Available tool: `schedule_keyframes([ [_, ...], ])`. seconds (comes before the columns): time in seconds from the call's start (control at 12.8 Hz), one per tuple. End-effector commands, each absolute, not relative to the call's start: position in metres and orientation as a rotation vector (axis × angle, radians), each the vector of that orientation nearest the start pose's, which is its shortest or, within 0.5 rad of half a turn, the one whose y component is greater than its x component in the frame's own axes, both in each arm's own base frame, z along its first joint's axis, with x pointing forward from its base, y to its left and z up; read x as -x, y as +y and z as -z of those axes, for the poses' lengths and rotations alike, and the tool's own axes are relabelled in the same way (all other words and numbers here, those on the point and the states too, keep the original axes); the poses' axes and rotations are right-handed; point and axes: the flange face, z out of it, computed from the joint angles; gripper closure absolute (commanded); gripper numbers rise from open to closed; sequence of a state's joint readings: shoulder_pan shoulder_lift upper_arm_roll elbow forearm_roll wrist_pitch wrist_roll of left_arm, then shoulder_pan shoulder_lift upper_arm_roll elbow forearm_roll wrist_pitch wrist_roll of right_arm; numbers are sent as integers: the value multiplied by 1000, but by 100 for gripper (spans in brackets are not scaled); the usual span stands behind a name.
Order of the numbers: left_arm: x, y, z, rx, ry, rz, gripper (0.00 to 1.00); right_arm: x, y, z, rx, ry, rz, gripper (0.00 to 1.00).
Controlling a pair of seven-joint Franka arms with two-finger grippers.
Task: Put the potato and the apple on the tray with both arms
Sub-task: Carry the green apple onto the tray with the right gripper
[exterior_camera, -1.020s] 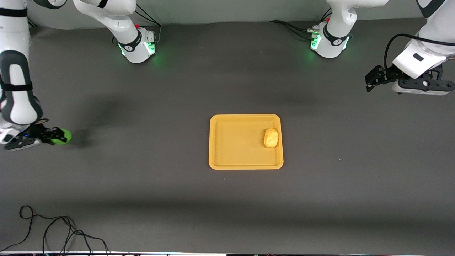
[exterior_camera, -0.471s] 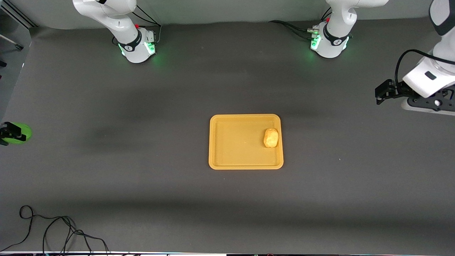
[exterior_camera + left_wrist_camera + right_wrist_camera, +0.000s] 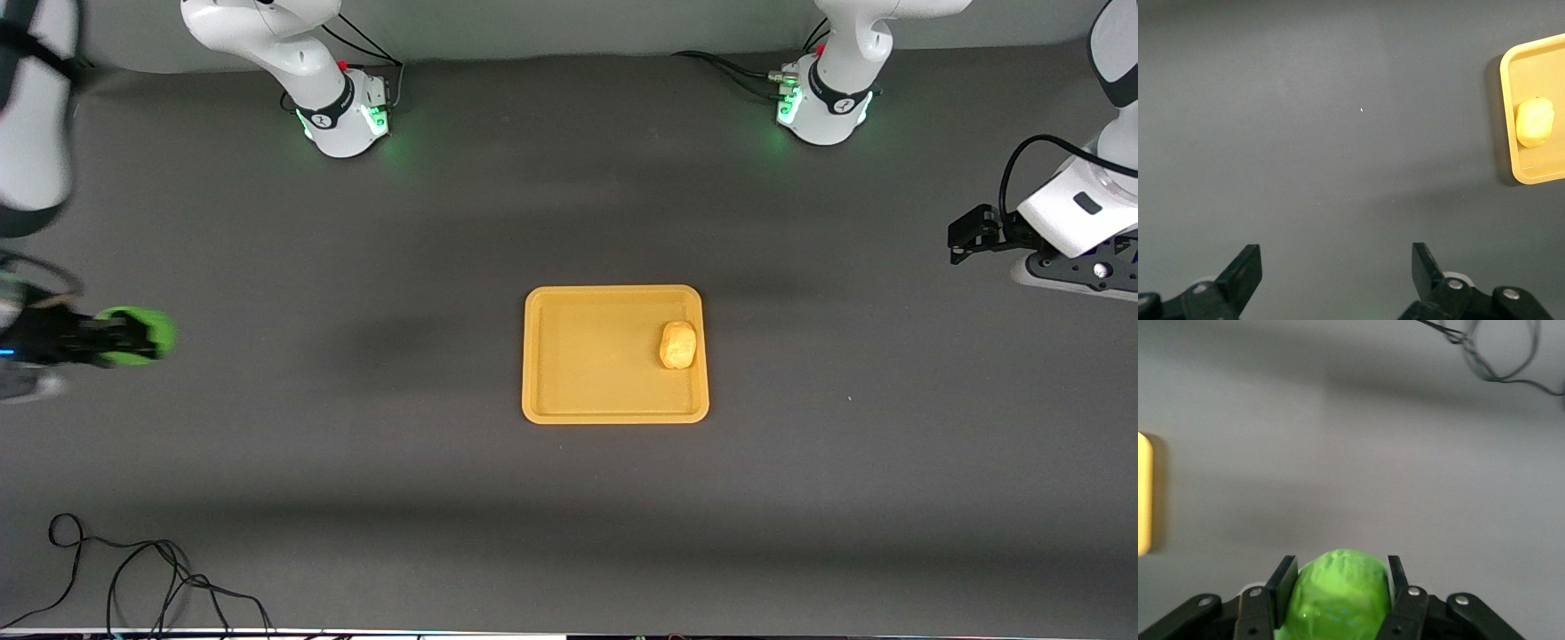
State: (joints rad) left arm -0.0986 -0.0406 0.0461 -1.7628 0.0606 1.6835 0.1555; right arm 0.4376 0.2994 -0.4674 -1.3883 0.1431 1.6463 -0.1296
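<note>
Apple [image 3: 133, 335] sits pinched across its middle in my right gripper [image 3: 114, 338] over the table's right-arm edge; looks light, firm, roll-prone. Left gripper [image 3: 1337, 275] waits spread, empty.

The tray [image 3: 615, 354] lies on the tabletop [image 3: 569, 498] about midway between the two arms' ends. The potato [image 3: 678, 344] rests in the tray, beside the rim toward the left arm's end. The apple [image 3: 135, 335] is up over the tabletop at the right arm's end, well apart from the tray, clamped between the fingers [image 3: 1283, 581] of the right gripper [image 3: 107, 338]. The left gripper [image 3: 965, 238] hangs over the tabletop at the left arm's end, well apart from the tray, its fingers [image 3: 1243, 270] spread with nothing between them. A cable [image 3: 133, 578] lies on the tabletop nearer the front camera than the apple.
</note>
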Motion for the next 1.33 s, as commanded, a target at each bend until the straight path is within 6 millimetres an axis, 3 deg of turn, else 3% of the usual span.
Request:
schedule_keyframes([
  [0.0, -549, -19, -570, 3072, 348, -67, 0, -632, 170, -556, 3174, 33, -1, 73],
  [0.08, -550, -6, -570, 3078, 311, -65, 0, -624, 229, -550, 3168, 135, 14, 73],
  [0.24, -550, -1, -578, 3079, 295, -44, 0, -609, 336, -533, 3128, 321, 35, 73],
  [0.39, -551, -2, -581, 3078, 300, -39, 0, -588, 423, -505, 3096, 434, 28, 73],
  [0.55, -551, -4, -580, 3101, 298, -37, 0, -569, 491, -474, 3017, 565, 18, 73],
  [0.71, -551, -4, -580, 3118, 292, -37, 0, -555, 531, -430, 3006, 537, 37, 72],
  [0.86, -552, -5, -579, 3122, 292, -39, 0, -560, 549, -366, 3034, 528, 121, 72],
  [1.1, -550, 1, -577, 3124, 276, -54, 0, -567, 557, -287, 3055, 506, 184, 71],
  [1.18, -550, 14, -579, 3130, 237, -42, 0, -567, 554, -270, 3069, 501, 197, 71],
  [1.25, -550, 15, -578, 3138, 231, -45, 0, -567, 547, -251, 3098, 500, 206, 71],
])
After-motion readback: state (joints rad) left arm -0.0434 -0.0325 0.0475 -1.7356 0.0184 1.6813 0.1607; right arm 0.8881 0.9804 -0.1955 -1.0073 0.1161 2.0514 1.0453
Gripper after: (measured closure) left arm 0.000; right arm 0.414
